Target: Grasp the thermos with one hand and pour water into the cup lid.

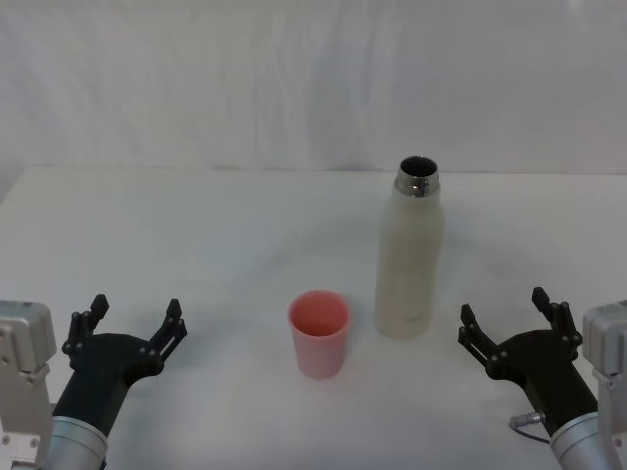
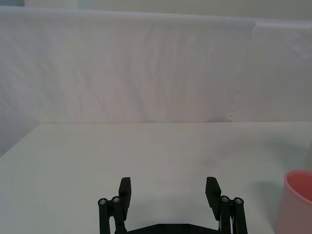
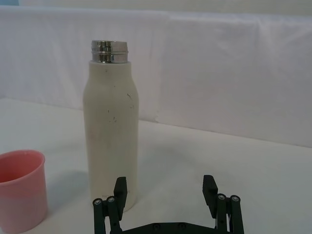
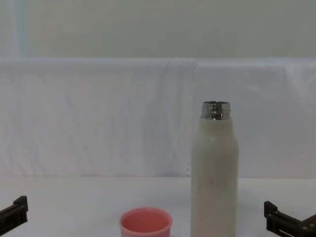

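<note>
Upright, uncapped thermos (image 1: pixel 410 257), cup lid (image 1: pixel 318 332) beside, left pincer (image 1: pixel 137 324) spread, right pincer (image 1: pixel 504 321) spread, bases cropped.

Both arms wear silver-grey cuffs; each black claw (image 1: pixel 134 326) has screw-pinned linkages (a thin cable, seemingly, trails the right).

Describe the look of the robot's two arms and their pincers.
Both match. The left pincer and the right pincer are matte black, each with two slim linked fingers tipped by flat rectangular pads and small silver pivot pins. Behind each sits a black body, a ribbed silver cuff and a pale grey boxy housing. A thin cable loops beside the right wrist.
</note>
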Controlling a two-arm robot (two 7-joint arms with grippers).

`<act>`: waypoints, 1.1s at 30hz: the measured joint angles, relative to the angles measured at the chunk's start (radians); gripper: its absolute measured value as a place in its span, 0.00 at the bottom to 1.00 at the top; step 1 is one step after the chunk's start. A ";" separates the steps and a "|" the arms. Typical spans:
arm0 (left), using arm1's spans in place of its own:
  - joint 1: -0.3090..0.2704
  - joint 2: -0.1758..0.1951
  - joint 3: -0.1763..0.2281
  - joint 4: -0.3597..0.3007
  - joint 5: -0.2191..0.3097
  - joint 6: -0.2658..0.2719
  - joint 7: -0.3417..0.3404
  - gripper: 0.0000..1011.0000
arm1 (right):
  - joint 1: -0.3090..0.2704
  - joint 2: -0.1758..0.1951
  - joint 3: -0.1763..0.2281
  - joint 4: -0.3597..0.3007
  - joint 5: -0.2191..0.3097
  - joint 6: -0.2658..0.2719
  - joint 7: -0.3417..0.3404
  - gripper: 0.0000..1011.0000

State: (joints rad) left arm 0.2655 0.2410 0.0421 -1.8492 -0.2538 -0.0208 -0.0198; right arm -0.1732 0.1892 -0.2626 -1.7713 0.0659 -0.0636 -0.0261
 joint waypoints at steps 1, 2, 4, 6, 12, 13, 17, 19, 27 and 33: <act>0.000 0.000 0.000 0.000 0.000 0.000 0.000 0.99 | 0.000 0.000 0.000 0.000 0.000 0.000 0.000 0.99; 0.000 0.000 0.000 0.000 0.000 0.000 0.000 0.99 | 0.000 0.000 0.000 0.000 0.000 0.000 0.000 0.99; 0.000 0.000 0.000 0.000 0.000 0.000 0.000 0.99 | 0.000 0.000 0.000 0.000 0.000 0.000 0.000 0.99; 0.000 0.000 0.000 0.000 0.000 0.000 0.000 0.99 | 0.000 0.000 0.000 0.000 0.000 0.000 0.000 0.99; 0.000 0.000 0.000 0.000 0.000 0.000 0.000 0.99 | 0.000 0.000 0.000 0.000 0.000 0.000 0.000 0.99; 0.000 0.000 0.000 0.000 0.000 0.000 0.000 0.99 | 0.000 0.000 0.000 0.000 0.000 0.000 0.000 0.99; 0.000 0.000 0.000 0.000 0.000 0.000 0.000 0.99 | 0.000 0.000 0.000 0.000 0.000 0.000 0.000 0.99; 0.000 0.000 0.000 0.000 0.000 0.000 0.000 0.99 | 0.000 0.000 0.000 0.000 0.000 0.000 0.000 0.99; 0.000 0.000 0.000 0.000 0.000 0.000 0.000 0.99 | -0.002 -0.004 0.004 -0.010 -0.010 0.000 0.018 0.99; 0.000 0.000 0.000 0.000 0.000 0.000 0.000 0.99 | -0.010 -0.004 0.009 -0.032 -0.018 0.004 0.050 0.99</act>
State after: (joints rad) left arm 0.2655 0.2409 0.0421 -1.8492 -0.2538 -0.0208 -0.0199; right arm -0.1837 0.1857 -0.2532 -1.8031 0.0476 -0.0600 0.0241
